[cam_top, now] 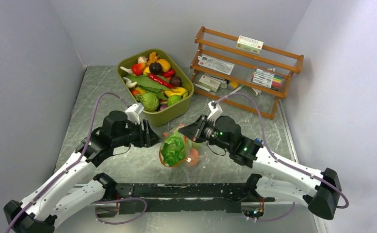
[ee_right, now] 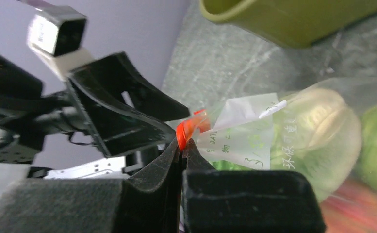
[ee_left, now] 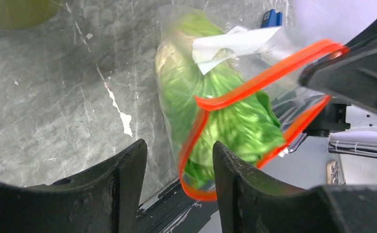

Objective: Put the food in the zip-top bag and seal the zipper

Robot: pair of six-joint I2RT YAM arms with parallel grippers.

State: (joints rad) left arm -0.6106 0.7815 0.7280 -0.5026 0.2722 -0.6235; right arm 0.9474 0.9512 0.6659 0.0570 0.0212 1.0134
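The left gripper [cam_top: 151,137] hangs just left of the zip-top bag [ee_left: 174,22], its fingers [ee_left: 128,184] parted to a middling gap and holding nothing. In its wrist view the near bend of the zipper [ee_left: 254,80] shows in that gap, apparently beyond the tips and not pinched.

The bag hangs above the grey table [cam_top: 108,97] between the two grippers, in front of the olive tub [cam_top: 176,114]. It holds the leafy lettuce [ee_left: 225,126] and, lower down, an orange-pink peach [cam_top: 192,156]. Its mouth gapes — the orange-red strip forms an open loop, with the two sides well apart.

On the right, the right gripper [ee_right: 181,145] is clamped tight on one end of that strip, lifting the corner and keeping the mouth up.

The loading step looks to be in hand or just ending, and sealing is not yet begun. More toy food sits in the tub behind. If another piece is wanted, the free left gripper must reach back for it and drop it through the loop. If not, the left gripper needs to bring the two sides of the strip together near the held corner, then press along it to the far end. The floppy plastic may buckle, so the right gripper's hold should keep the strip taut.
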